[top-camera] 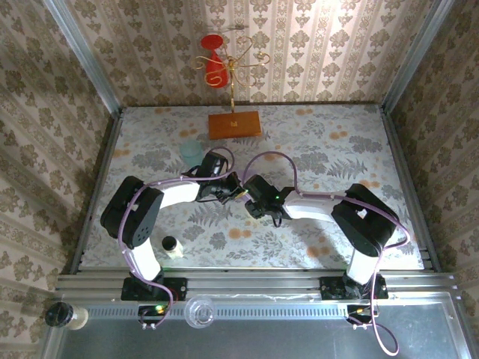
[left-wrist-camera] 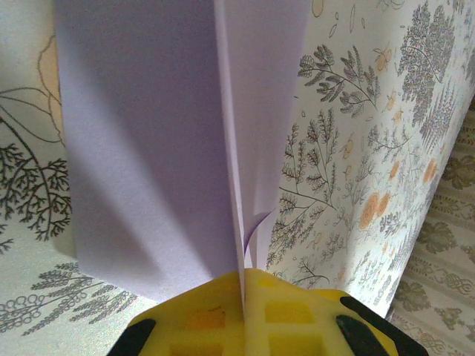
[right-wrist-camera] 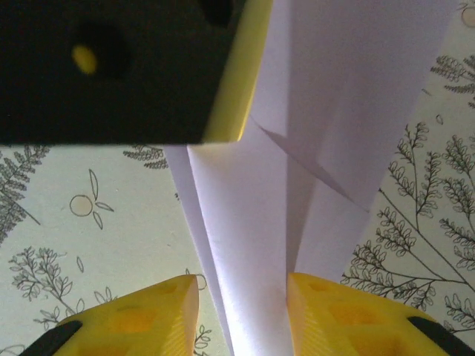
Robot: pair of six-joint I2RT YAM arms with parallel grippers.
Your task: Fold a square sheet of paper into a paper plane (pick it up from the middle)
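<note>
Colleague: Grippers first, please. What is the left gripper (left-wrist-camera: 243,289), the one with yellow fingers, doing?

Observer: It is clamped tight on the pale lilac folded paper sheet (left-wrist-camera: 148,148). In its wrist view the two pads meet on a lengthwise crease at six o'clock. The paper runs from there toward twelve o'clock, with a broad panel on the nine o'clock side of the crease and a narrower one on the three o'clock side.

Colleague: And the right gripper (right-wrist-camera: 242,315)?

Observer: Its jaws stand apart at the six o'clock edge of its own view, and a folded strip of the paper passes between them. Whether the pads touch the strip's edges I cannot tell. At eleven o'clock in that view the left gripper's black body and one yellow finger sit against the same sheet. A slanting fold edge crosses the paper toward four o'clock.

Colleague: Where is all this on the table?

Observer: From above, the two grippers meet tip to tip near the middle of the fern-and-flower patterned table (top-camera: 337,157), and they mostly hide the sheet there. A pale teal plastic cup (top-camera: 191,149) stands at eleven o'clock from that meeting point, near the left wrist. An orange-brown rectangular wooden board (top-camera: 234,123) lies at twelve o'clock, well apart. A small pale bottle with a black cap (top-camera: 171,244) stands at seven o'clock, beside the left arm.
</note>
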